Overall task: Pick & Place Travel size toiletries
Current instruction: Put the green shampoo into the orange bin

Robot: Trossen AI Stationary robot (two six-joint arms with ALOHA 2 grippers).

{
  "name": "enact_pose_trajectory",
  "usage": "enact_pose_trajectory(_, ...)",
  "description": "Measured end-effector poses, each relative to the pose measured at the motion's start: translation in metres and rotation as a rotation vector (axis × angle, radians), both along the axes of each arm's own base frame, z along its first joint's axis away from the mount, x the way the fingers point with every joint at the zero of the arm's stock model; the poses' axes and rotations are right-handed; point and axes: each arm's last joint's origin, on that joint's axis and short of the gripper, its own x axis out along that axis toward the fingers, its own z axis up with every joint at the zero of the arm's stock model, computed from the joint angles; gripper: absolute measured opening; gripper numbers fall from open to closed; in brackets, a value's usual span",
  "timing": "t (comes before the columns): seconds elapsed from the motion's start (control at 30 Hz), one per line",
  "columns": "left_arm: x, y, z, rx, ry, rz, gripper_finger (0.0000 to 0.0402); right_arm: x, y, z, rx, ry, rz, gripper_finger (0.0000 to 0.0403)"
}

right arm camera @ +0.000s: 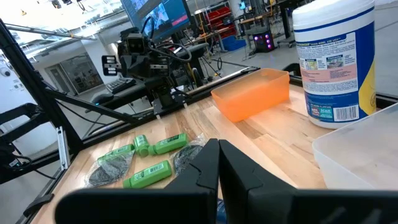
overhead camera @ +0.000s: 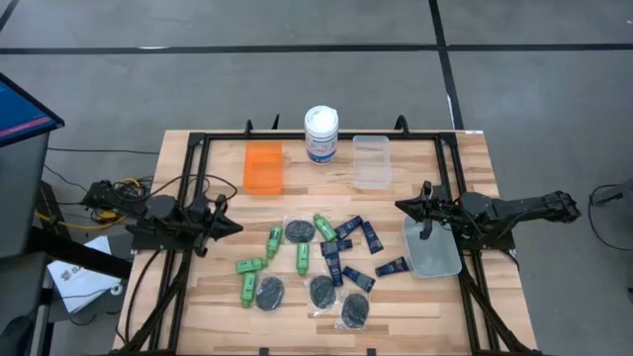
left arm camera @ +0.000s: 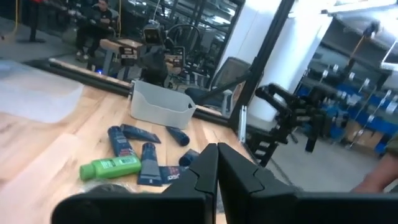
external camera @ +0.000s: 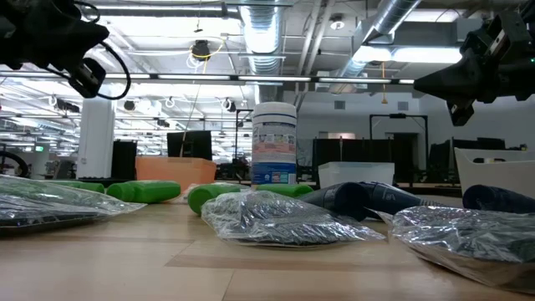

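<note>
The left gripper (overhead camera: 233, 226) has its jaws clenched, with nothing between them. It hovers above the left side of the light wooden slatted worktop (overhead camera: 198, 307), pointing toward the centre. The right gripper (overhead camera: 401, 206) has its jaws clenched as well, also empty. It hangs over the right side of the worktop, above the far edge of a clear rectangular plastic bin (overhead camera: 433, 249) that lies below that arm.

The travel size toiletries lie loose on the worktop between the two grippers, in its near half, none touched by either gripper. Bright green little bottles (overhead camera: 273, 240) are scattered on the left part of the cluster, nearest the left gripper. Dark navy blue small tubes (overhead camera: 358, 278) lie on the right part, one of them (overhead camera: 392, 266) just beside the clear bin. Black round discs in clear packets (overhead camera: 269, 293) sit along the near edge of the cluster, with one more packet (overhead camera: 299, 231) at its far edge among the green bottles.

Along the far side of the worktop stand three containers in a row: an orange translucent rectangular plastic bin (overhead camera: 263, 167) on the left, a large white canister with a blue label (overhead camera: 320, 134) in the middle, and a second clear rectangular plastic bin (overhead camera: 371, 160) on the right. A black tubular frame (overhead camera: 188, 158) borders the worktop.
</note>
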Motion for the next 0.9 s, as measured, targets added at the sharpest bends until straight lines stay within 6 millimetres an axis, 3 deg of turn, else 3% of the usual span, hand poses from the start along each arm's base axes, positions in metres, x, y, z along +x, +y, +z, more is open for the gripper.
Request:
enact_pose_trajectory(0.2, 0.006, 0.000, 0.007, -0.164, 0.061, 0.048, 0.0001, 0.000, 0.000, 0.000, 0.000, 0.000, 0.000, 0.0000)
enact_pose_trajectory(0.33, 0.020, -0.005, 0.018, -0.233, 0.173, 0.062, 0.0001, 0.000, 0.000, 0.000, 0.000, 0.000, 0.000, 0.0000)
enact_pose_trajectory(0.6, 0.081, -0.031, 0.018, -0.195, 0.555, -0.026, 0.0010, 0.000, 0.000, 0.000, 0.000, 0.000, 0.000, 0.0000)
enact_pose_trajectory(0.77, 0.122, -0.051, 0.016, -0.202, 0.768, -0.193, 0.0049, 0.000, 0.000, 0.000, 0.000, 0.000, 0.000, 0.0000)
enact_pose_trajectory(0.9, 0.141, -0.055, 0.024, -0.259, 0.960, -0.166, 0.0088, 0.000, 0.000, 0.000, 0.000, 0.000, 0.000, 0.0000)
